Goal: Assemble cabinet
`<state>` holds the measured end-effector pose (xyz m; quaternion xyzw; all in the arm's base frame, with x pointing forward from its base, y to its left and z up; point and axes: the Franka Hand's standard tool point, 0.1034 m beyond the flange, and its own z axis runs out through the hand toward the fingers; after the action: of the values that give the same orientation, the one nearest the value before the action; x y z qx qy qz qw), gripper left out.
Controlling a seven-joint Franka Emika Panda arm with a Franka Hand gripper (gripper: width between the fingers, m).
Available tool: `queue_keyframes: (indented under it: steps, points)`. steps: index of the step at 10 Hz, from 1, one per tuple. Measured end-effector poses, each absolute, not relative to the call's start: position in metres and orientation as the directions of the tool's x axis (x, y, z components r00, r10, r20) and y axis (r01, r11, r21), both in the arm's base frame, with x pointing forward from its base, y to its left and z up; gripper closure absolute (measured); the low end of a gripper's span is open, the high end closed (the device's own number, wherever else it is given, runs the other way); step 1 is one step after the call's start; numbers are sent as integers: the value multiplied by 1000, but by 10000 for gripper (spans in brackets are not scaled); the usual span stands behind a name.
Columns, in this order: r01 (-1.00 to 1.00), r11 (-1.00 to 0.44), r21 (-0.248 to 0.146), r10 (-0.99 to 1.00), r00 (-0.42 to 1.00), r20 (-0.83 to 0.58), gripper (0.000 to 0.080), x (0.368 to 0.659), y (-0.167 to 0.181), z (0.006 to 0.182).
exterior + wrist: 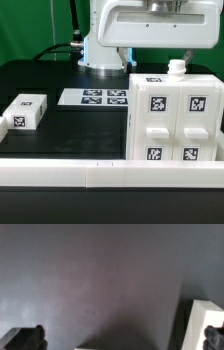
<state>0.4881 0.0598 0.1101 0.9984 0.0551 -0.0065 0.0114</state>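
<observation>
The cabinet is a big white box with black-and-white tags on its faces, standing at the exterior view's right. A small white knob sticks up from its top. The arm's white hand hangs above and behind it; its fingers show there. In the wrist view my gripper is open wide, with dark fingertips at both sides and only black table between them. A white edge lies close to one fingertip; I cannot tell which part it is.
A small white tagged block lies at the exterior view's left. The marker board lies flat at the back middle. A white rail runs along the table's front. The robot base stands behind.
</observation>
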Motion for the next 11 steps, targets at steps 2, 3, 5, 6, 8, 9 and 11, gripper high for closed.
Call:
queue_keyframes:
  steps: [2, 3, 5, 6, 8, 9, 11]
  points:
    - [112, -993, 22, 112, 994, -16, 2, 488, 57, 110]
    - [117, -993, 23, 117, 993, -16, 2, 488, 56, 110]
    - [127, -992, 1, 127, 992, -19, 2, 482, 27, 104]
    - [127, -992, -12, 127, 991, -32, 2, 474, -4, 98]
    - [153, -988, -29, 154, 987, -46, 2, 462, -36, 92]
    - [141, -989, -40, 143, 988, -53, 2, 456, -57, 89]
    - [130, -991, -39, 132, 990, -51, 2, 456, -70, 90]
